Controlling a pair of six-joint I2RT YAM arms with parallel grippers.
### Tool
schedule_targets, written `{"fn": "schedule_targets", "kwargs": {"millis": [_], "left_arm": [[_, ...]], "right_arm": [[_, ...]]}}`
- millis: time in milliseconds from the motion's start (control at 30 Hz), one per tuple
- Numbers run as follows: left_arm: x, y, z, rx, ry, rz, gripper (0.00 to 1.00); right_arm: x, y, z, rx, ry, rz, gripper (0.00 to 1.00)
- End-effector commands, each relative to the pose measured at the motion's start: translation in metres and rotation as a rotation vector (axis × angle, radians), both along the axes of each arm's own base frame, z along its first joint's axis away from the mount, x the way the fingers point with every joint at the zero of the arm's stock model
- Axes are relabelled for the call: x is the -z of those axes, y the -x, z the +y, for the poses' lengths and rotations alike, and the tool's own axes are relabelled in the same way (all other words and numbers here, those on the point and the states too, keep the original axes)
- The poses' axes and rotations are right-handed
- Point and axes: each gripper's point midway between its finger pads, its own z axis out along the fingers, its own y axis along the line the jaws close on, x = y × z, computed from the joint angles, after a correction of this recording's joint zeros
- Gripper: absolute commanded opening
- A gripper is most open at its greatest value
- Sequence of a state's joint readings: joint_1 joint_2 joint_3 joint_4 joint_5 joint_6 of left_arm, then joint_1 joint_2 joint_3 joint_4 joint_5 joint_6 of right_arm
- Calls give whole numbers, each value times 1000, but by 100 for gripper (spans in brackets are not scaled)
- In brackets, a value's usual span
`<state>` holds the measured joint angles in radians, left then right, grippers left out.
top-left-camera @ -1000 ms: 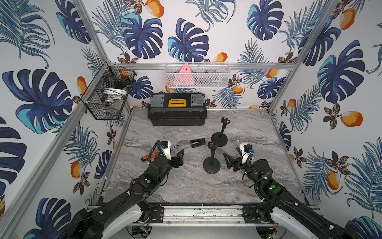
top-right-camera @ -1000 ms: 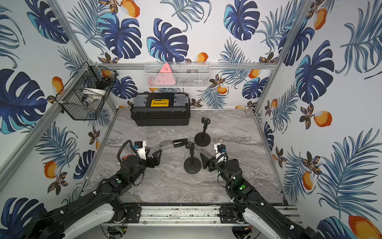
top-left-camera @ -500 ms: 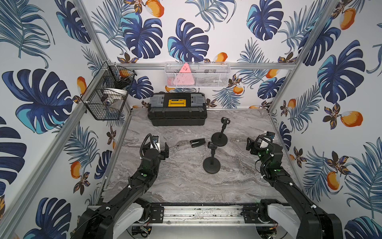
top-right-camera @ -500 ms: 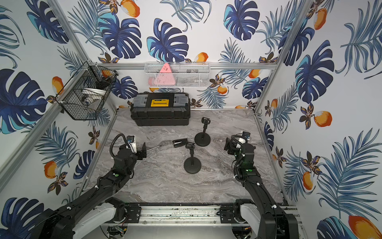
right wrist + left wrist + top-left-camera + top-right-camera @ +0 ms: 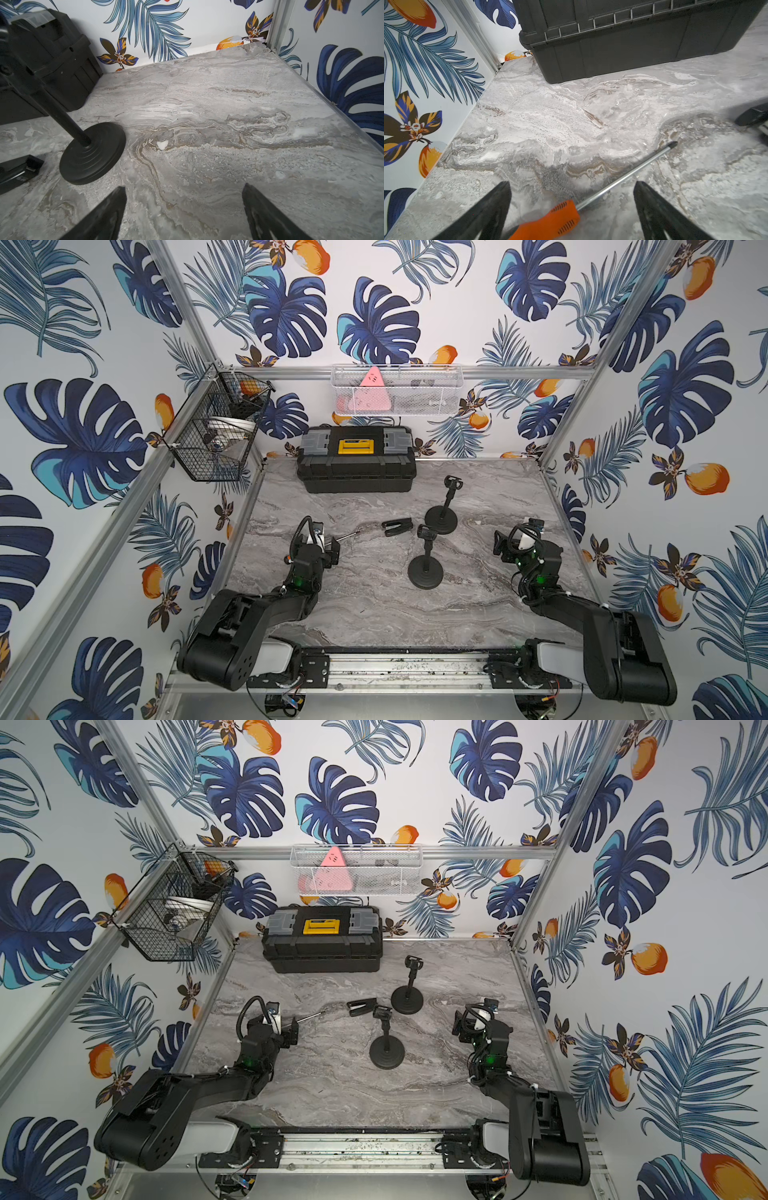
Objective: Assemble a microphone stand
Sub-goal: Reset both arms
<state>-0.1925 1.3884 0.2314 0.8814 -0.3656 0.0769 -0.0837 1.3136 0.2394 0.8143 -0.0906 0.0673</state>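
Nearest are the two black arms, matte and blocky; the left tool [image 5: 571, 185] stands wide open above the table [image 5: 374, 614], gripping nothing; a screwdriver [image 5: 566, 212] lies flat on the table between its fingers, touching neither one; it has a ribbed orange handle and a thin, shiny metal shaft with a dark tip. The right tool [image 5: 184, 187] is also open, with only bare table between its dark, wedge-shaped fingers. The table has a marble pattern in grey, with white and brown veins, and looks a little grainy.

The near microphone stand [image 5: 427, 556] is upright in the middle of the table, between the two arms; it is matte black, with a round flat base, a slim pole and a small forked head on top. Just behind it, to the left, a loose black clip [image 5: 397, 526] lies on its side. The far microphone stand [image 5: 441, 519] has the same shape and stands upright just beside the clip; the right wrist view shows stepped rings on its base.

Against the back wall sits a black plastic toolbox [image 5: 356, 466] with grey latches and a yellow label; above it hangs a white mesh basket [image 5: 436, 393], and on the left wall a black wire basket [image 5: 216, 435].
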Motion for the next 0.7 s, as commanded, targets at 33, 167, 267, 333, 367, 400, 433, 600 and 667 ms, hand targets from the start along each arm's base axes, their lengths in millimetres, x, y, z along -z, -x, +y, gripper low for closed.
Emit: {"fn": "schedule_targets", "kwargs": {"millis": [33,167,267,333,367,400,433,600,667], "left_arm": [[-25,-22,5,-3,69,-105,97],[-9,-23,15,-13,136,-158,97],[-1,-26,14,-3,130,-154,98],[5,-30,14,-7,137,-100,99],[3,-32,14,-1,133,-116,99],[3,-33,13,4,132,-116,99],[7,-34,11,15,135,-88,99],[14,-49,4,46,121,-15,99],[14,-49,4,49,126,-14,99]], "right_arm": [[-18,-17,-8,14,-25,-118,91],[-2,-20,-10,6,-53,-139,91],[7,-21,-12,12,-60,-158,91],[10,-20,-15,22,-69,-148,91],[12,-20,-17,33,-72,-127,91],[13,-22,-17,32,-73,-111,91],[14,-25,-16,21,-75,-100,92],[22,-38,-15,2,-78,-30,93],[23,-44,-14,-8,-74,-11,94]]}}
